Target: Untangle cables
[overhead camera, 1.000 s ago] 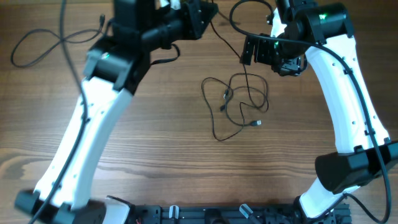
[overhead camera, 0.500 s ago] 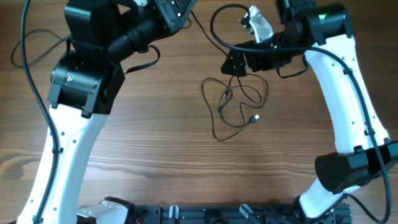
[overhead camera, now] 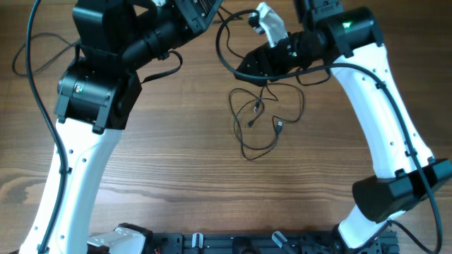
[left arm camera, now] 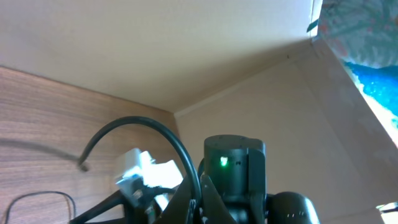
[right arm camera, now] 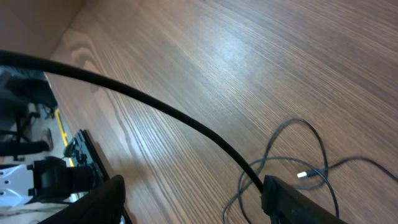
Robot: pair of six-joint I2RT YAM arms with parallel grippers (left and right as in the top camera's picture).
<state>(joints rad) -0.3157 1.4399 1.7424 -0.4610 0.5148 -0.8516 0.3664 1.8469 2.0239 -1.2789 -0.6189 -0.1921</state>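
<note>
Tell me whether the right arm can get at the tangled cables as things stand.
Probably yes: the right tool hangs open near the top loops of the cables, though a black cable runs across between them.

Thin black cables lie flat on the bench, centre-top. They form several loose, overlapping wavy loops, and the strands cross in a small tangle near the middle. One plug end lies free on the right side.
</note>
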